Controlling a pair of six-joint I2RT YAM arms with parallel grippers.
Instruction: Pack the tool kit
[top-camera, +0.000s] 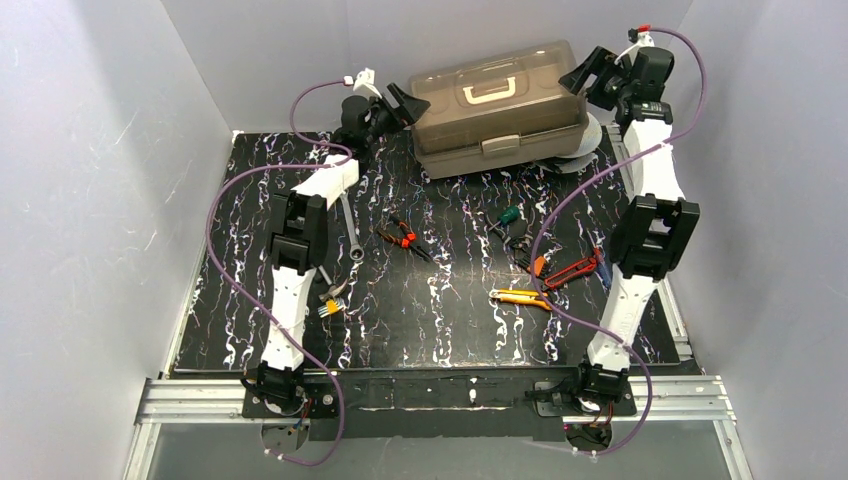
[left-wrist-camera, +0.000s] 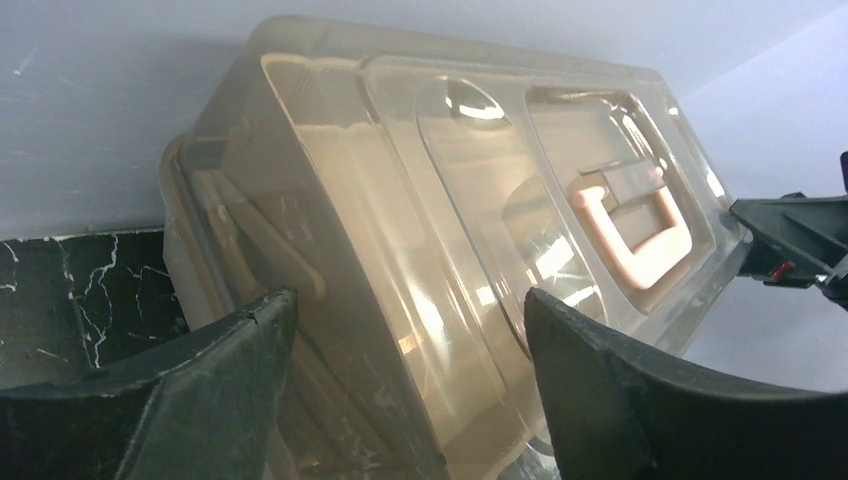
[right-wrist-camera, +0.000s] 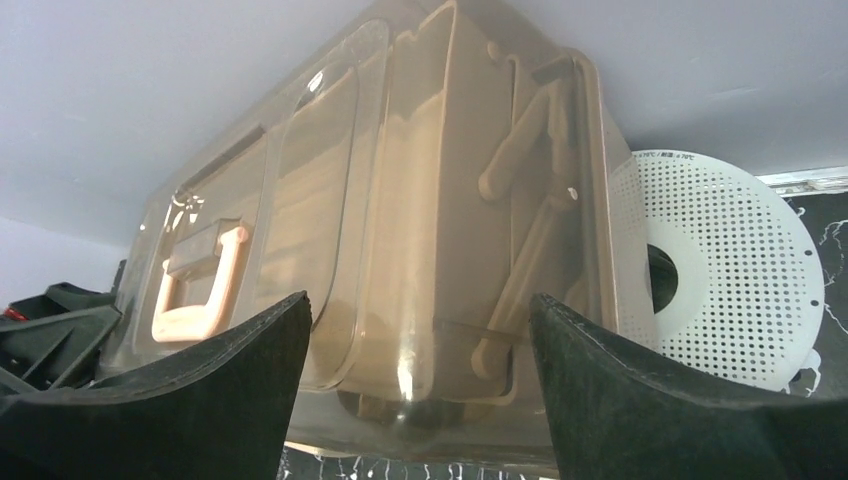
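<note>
Left gripper (left-wrist-camera: 410, 310) — jaws spread wide, bracketing the left end of the toolbox (top-camera: 500, 110). It holds nothing, and I cannot tell whether a pad touches the wall.

Right gripper (right-wrist-camera: 420, 310) — equally wide, framing the toolbox's right end, nothing held.

I judge I have both set this way to steady or shift the box between them before opening it.

Toolbox: lid shut, cream handle (top-camera: 490, 93) on top, perforated white spool (right-wrist-camera: 730, 280) showing at its right end.

In front of the toolbox, loose on the table (top-camera: 440, 330): wrench (top-camera: 350, 230), orange pliers (top-camera: 405, 237), green-handled tool (top-camera: 508, 215), red-handled cutters (top-camera: 572, 270), yellow knife (top-camera: 520, 297). None packed.
</note>
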